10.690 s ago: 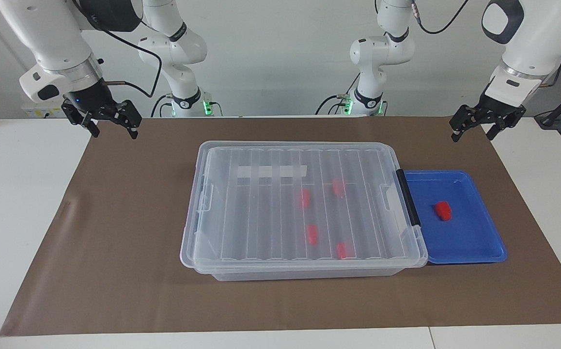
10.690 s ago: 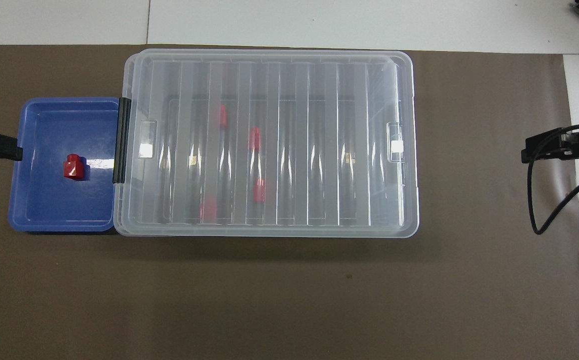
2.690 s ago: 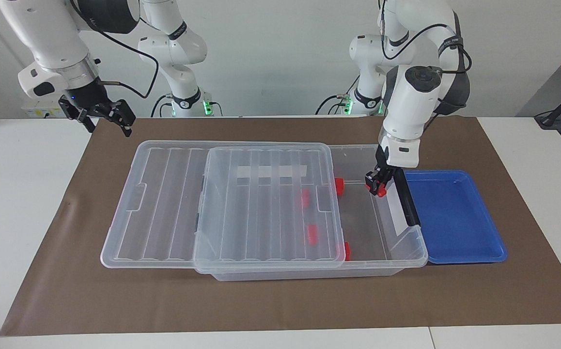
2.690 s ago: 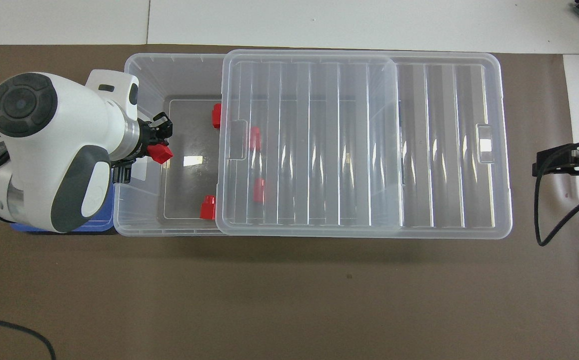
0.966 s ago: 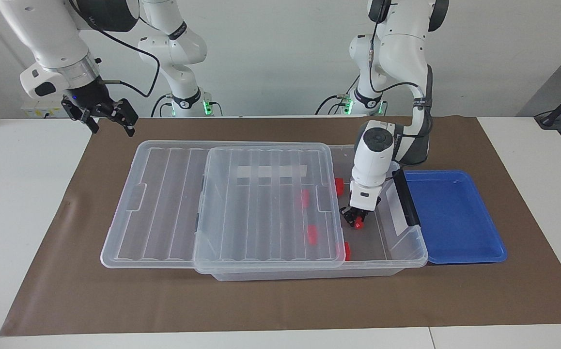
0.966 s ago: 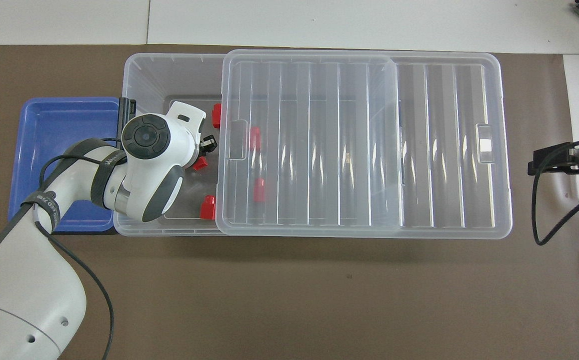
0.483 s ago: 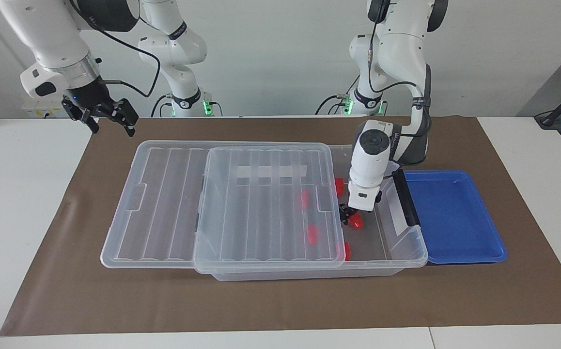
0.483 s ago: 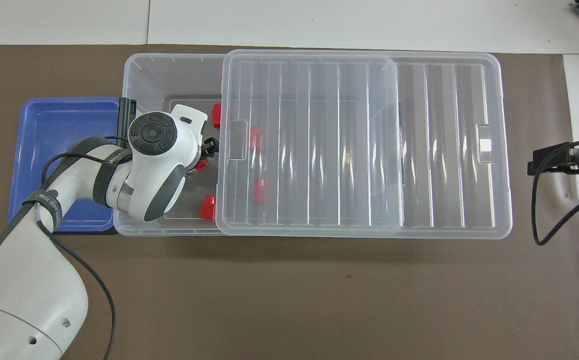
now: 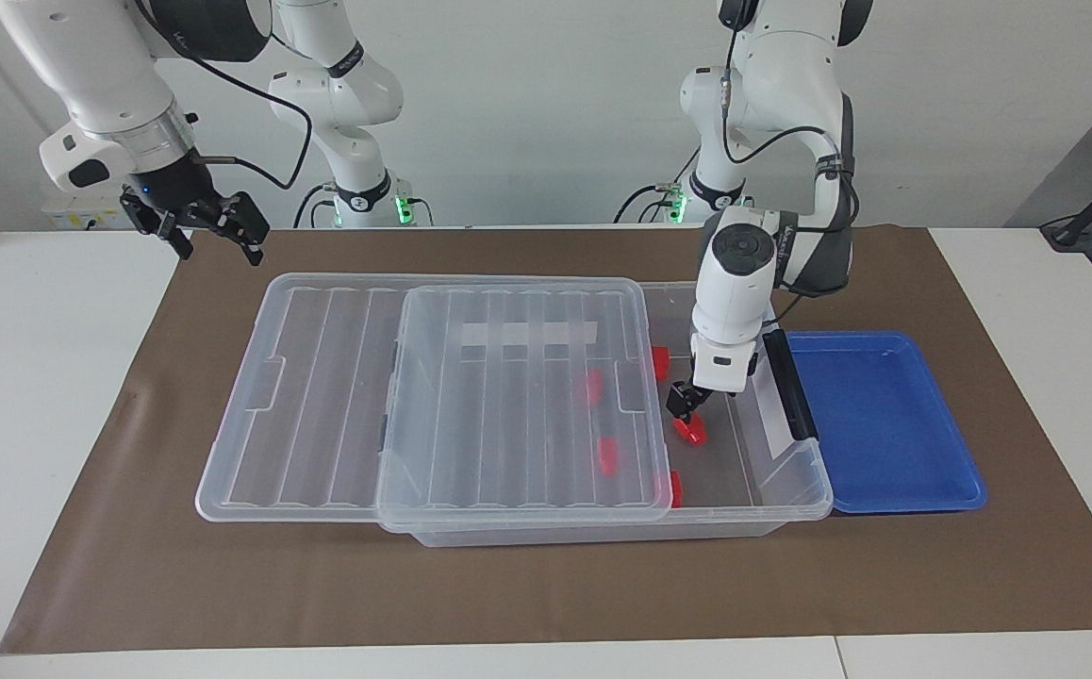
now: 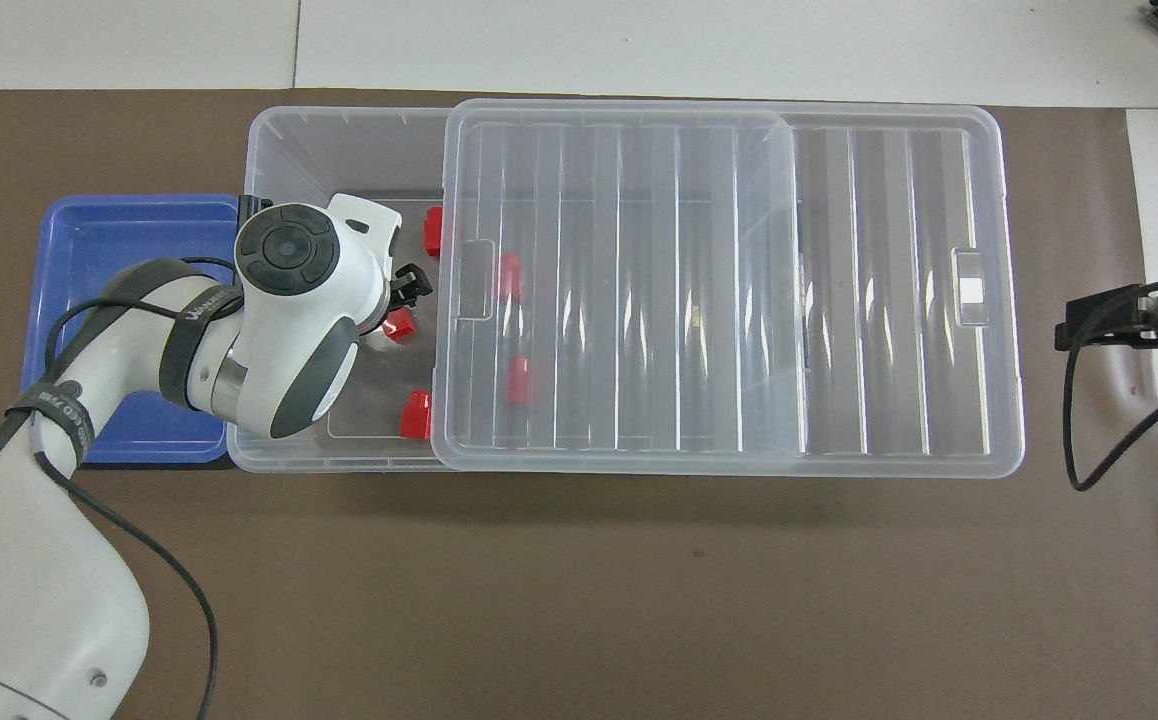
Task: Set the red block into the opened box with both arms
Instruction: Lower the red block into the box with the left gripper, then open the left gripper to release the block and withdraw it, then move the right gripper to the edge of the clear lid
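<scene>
The red block (image 9: 690, 432) (image 10: 399, 324) lies on the floor of the clear box (image 9: 796, 471) (image 10: 339, 120), in its uncovered end toward the left arm. My left gripper (image 9: 684, 404) (image 10: 405, 290) hangs just above the block, open and apart from it. The ribbed lid (image 9: 508, 396) (image 10: 719, 290) is slid partway off toward the right arm's end. My right gripper (image 9: 216, 247) (image 10: 1089, 320) waits open over the mat's corner at the right arm's end.
Two more red blocks (image 9: 660, 362) (image 9: 673, 488) lie in the uncovered part of the box, and two others (image 9: 593, 385) (image 9: 607, 455) show through the lid. A blue tray (image 9: 885, 424) (image 10: 119, 300) with nothing in it sits against the box's black handle (image 9: 788, 382).
The left gripper opened and let go of the red block on the box floor, then rose a little. The block stayed put. The right arm has not moved.
</scene>
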You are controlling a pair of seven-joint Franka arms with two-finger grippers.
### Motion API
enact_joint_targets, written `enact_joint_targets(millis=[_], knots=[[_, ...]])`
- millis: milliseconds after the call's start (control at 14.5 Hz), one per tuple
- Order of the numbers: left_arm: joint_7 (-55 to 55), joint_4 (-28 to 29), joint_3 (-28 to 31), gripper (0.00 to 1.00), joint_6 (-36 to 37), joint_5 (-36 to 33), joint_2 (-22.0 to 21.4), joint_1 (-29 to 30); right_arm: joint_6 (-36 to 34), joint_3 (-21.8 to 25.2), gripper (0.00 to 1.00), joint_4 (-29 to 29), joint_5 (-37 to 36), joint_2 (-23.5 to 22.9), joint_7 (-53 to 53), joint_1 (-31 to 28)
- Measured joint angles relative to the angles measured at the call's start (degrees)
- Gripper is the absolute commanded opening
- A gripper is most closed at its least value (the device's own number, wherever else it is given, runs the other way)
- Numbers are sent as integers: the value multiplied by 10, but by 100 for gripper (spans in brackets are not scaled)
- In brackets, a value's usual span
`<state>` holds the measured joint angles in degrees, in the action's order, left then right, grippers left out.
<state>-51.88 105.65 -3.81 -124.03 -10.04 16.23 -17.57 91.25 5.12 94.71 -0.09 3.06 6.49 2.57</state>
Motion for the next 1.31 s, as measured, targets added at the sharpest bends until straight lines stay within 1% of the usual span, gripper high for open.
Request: enact_joint_targets(millis=[138, 276, 552, 759, 828, 897, 1034, 1103, 1172, 1310], knots=[[-12, -10, 2, 100, 40, 0, -23, 0, 0, 0, 100, 0, 0, 0, 0, 0], [-25, -26, 4, 100, 75, 0, -35, 0, 0, 0, 100, 0, 0, 0, 0, 0], [-30, -56, 8, 100, 107, 0, -50, 5, 0, 0, 100, 0, 0, 0, -1, 0], [-23, -82, 10, 100, 149, 0, -72, 25, 0, 0, 100, 0, 0, 0, -1, 0], [-2, -94, 10, 100, 170, 0, -78, 35, 1, 0, 97, 0, 0, 0, -1, 0], [31, -106, 11, 100, 191, 0, -86, 48, 5, 0, 88, 1, 0, 0, -4, 0], [104, -117, 13, 100, 214, 17, -108, 83, 22, 1, 51, 4, 0, 0, -33, -2], [139, -117, 14, 100, 223, 27, -120, 102, 30, 1, 13, 5, 0, 0, -57, -6], [179, -117, 14, 100, 234, 34, -133, 123, 41, 2, 0, 7, 0, -1, -87, -14], [250, -117, 16, 100, 254, 38, -151, 151, 54, 2, 0, 12, 0, -6, -140, -30]])
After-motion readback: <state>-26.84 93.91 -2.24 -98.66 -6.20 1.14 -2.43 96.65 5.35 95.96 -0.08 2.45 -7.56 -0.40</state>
